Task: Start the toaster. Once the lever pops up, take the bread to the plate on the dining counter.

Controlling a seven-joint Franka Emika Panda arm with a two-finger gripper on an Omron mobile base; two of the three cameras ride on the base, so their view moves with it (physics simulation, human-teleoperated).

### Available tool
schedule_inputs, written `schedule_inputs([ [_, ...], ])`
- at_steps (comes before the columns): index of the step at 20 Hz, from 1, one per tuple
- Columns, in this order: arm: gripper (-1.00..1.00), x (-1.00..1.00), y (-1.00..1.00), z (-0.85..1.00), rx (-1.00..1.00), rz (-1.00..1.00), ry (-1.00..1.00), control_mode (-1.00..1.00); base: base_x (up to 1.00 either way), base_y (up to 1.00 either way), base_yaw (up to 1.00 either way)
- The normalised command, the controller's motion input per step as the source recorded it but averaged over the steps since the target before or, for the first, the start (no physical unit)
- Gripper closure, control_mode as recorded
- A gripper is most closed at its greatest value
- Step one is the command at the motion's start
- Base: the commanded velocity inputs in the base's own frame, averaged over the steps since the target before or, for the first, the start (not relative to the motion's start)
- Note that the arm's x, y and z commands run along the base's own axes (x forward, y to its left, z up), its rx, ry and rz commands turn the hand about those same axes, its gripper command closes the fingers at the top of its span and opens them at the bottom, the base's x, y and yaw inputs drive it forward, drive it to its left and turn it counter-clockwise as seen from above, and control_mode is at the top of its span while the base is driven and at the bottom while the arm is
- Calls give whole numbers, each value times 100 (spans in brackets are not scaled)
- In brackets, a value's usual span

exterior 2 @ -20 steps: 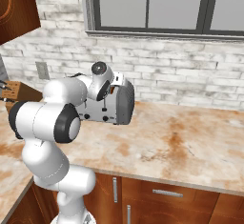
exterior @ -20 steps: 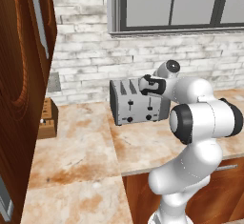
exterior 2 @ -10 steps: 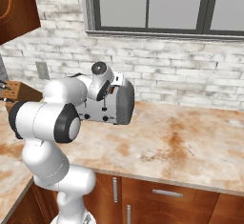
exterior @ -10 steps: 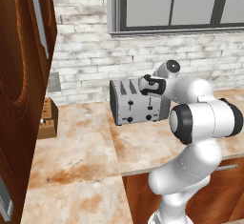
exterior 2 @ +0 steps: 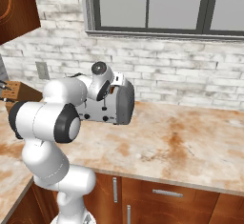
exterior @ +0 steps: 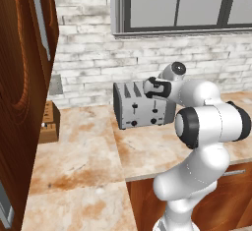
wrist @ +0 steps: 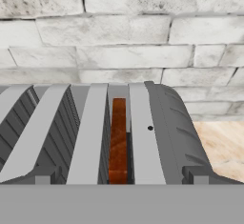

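From the left base view, the gripper (exterior: 149, 87) hangs just above the right end of the toaster (exterior: 140, 108); whether its jaws are parted cannot be told. From the right, the arm hides much of the toaster (exterior 2: 119, 105). The hand view looks down at a slant on the slots, with the brown bread (wrist: 118, 139) sunk upright in the rightmost one.

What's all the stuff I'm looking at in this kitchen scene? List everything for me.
toaster: one, grey metal, on the counter by the brick wall.
bread: one slice, brown, standing in a toaster slot.
wooden block: one, brown, on the counter left of the toaster.
counter: one, beige marble-look with rust streaks, over wooden cabinets.
window: one, dark-framed, above the toaster.
wall outlet: one, pale, on the brick wall.
robot arm: one, white with dark joints, its hand over the toaster.
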Motion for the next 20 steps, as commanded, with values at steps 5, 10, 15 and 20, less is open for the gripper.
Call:
schedule_inputs([
  [5,-100,0,0,0,0,0,0,-100,0,0,0],
  [10,-100,0,0,0,0,0,0,-100,0,0,0],
  [15,-100,0,0,0,0,0,0,-100,0,0,0],
  [20,-100,0,0,0,0,0,0,-100,0,0,0],
])
